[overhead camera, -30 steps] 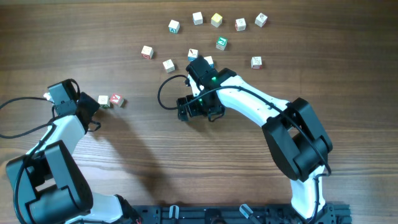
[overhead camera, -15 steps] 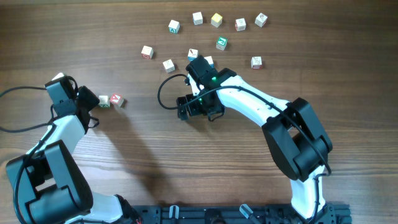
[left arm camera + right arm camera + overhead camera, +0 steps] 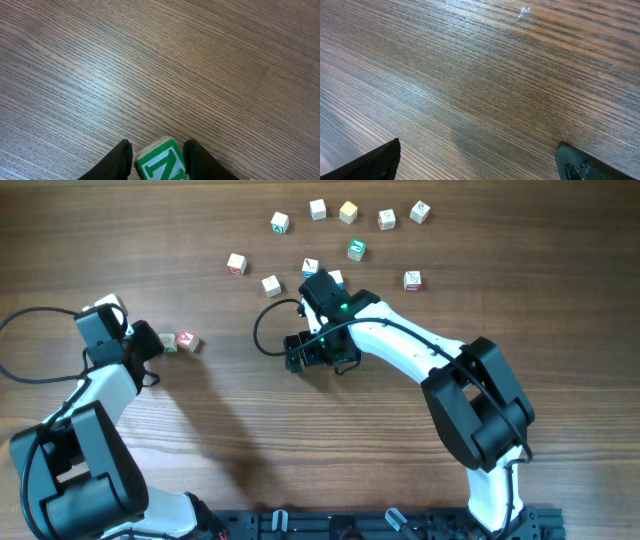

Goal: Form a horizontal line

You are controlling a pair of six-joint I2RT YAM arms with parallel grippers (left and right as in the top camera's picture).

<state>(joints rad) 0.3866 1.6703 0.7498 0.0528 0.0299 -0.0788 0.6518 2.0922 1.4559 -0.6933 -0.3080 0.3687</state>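
Left pincer has one finger on each side of the green N cube. Its fingers are very near the cube, but I cannot tell if they squeeze it. That cube sits at 9 o'clock on the table, with a whitish-green cube and then a red letter cube beside it, at its 3 o'clock. My right pincer is spread wide over bare wood. Loose letter cubes lie near 12 o'clock.

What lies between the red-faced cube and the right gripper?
Overhead view: only bare table between the red-faced cube and the right gripper, apart from that arm's black cable loop.
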